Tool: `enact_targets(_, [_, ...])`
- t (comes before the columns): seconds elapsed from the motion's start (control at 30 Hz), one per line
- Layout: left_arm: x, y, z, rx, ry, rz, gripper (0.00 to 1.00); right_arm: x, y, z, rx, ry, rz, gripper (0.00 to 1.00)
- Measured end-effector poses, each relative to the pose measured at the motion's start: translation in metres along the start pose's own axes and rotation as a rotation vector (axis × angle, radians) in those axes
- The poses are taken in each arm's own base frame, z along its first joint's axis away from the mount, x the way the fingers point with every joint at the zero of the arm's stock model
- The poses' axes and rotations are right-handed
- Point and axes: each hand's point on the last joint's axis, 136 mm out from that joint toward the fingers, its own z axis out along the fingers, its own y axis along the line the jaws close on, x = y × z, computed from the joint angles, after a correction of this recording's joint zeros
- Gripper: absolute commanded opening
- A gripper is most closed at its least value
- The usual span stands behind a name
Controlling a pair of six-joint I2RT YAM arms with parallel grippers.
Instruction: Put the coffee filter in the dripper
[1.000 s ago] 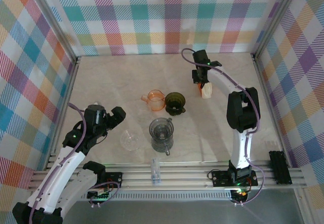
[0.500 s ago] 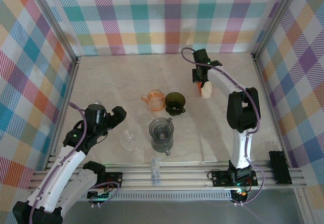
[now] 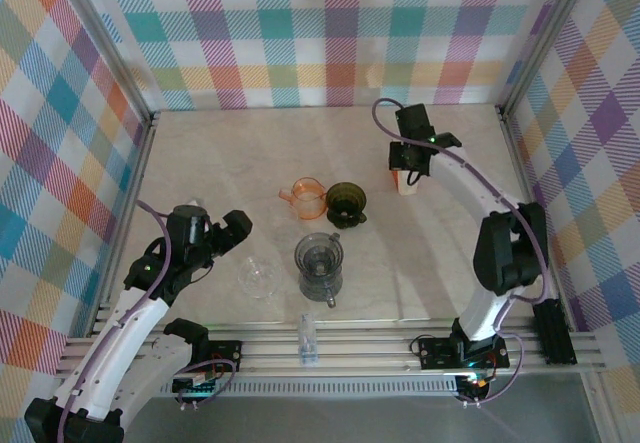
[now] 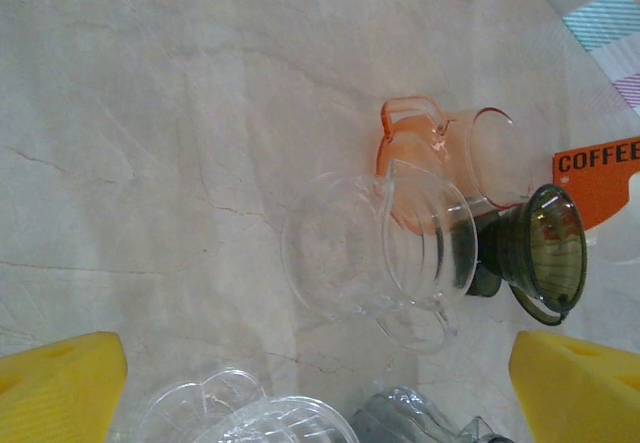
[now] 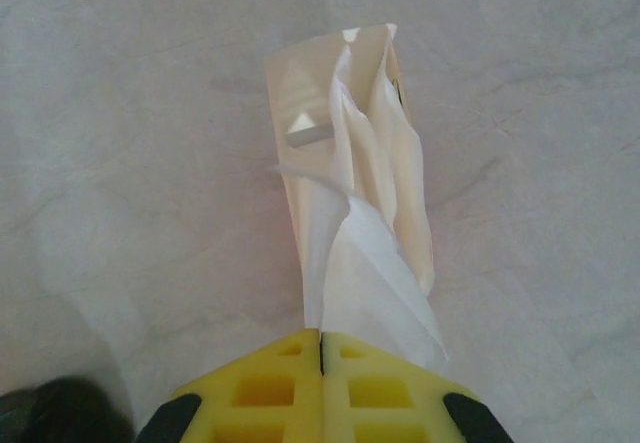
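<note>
A crumpled white filter (image 5: 372, 273) is pinched by the right claw (image 5: 320, 348), half out of the cream packet (image 5: 318, 93) at twelve o'clock; the left claw (image 4: 320, 378) is held wide.

The dark dripper (image 3: 346, 203) is open from above. The orange cup (image 3: 308, 199) sits tight against its left side, so a gripper cannot slip between them. In front of the dripper stands the jug (image 3: 319, 265), close by with a small gap. A clear cup (image 3: 257, 276) sits further off to the front left, and the wide-open left gripper (image 3: 232, 233) hangs past that. Behind the dripper the table is bare up to the wall. To its right there is a bare strip, then the bag (image 3: 406, 185), where the right gripper (image 5: 321, 341) pinches a filter (image 5: 375, 283).
</note>
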Motion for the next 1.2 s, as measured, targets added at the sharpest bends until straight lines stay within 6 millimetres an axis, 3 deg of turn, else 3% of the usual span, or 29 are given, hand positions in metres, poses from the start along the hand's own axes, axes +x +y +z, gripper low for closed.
enact_targets(0.2, [-0.003, -0.011, -0.005, 0.037, 0.005, 0.008, 0.98, 0.010, 0.005, -0.045, -0.072, -0.051, 0.034, 0.00])
enact_targets(0.47, [-0.006, -0.027, -0.013, 0.092, 0.023, 0.025, 0.97, 0.027, 0.028, -0.127, -0.254, -0.129, 0.037, 0.00])
enact_targets(0.57, [-0.002, -0.030, -0.014, 0.094, 0.055, 0.033, 0.96, 0.040, 0.043, -0.159, -0.351, -0.127, 0.008, 0.00])
enact_targets(0.87, [0.009, -0.033, -0.016, 0.099, 0.133, 0.053, 0.96, 0.112, 0.099, -0.240, -0.662, 0.055, -0.184, 0.00])
enact_targets(1.03, [0.012, -0.034, -0.015, 0.108, 0.154, 0.051, 0.95, 0.130, 0.115, -0.280, -0.764, 0.122, -0.251, 0.00])
enact_targets(1.2, [0.015, -0.036, -0.014, 0.117, 0.170, 0.051, 0.95, 0.144, 0.131, -0.296, -0.801, 0.215, -0.297, 0.00])
